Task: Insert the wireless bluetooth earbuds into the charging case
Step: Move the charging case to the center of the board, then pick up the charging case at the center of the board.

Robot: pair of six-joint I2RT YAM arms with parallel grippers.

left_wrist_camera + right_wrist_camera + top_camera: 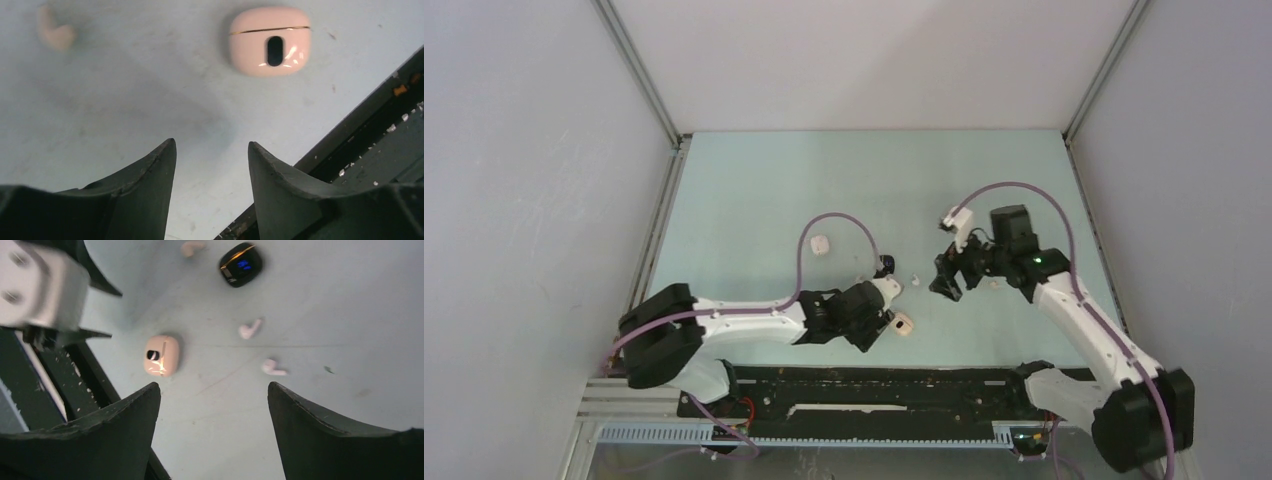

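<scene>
A closed pink charging case (270, 41) lies on the pale table just ahead of my left gripper (212, 145), which is open and empty; they also show in the top view as case (904, 324) and gripper (882, 326). One whitish earbud (55, 32) lies to the far left of it. My right gripper (214, 387) is open and empty above the table, over two whitish earbuds (250, 329) (273, 367) and a third (192, 247) farther off. The pink case (161, 355) lies left of them. In the top view the right gripper (947, 283) hovers right of an earbud (916, 280).
A black case (240, 264) with a blue light lies beyond the earbuds, also in the top view (885, 265). A white case (821, 245) lies farther left. The black rail (874, 390) runs along the near edge, close to the pink case. The left arm's white wrist (40, 285) is near.
</scene>
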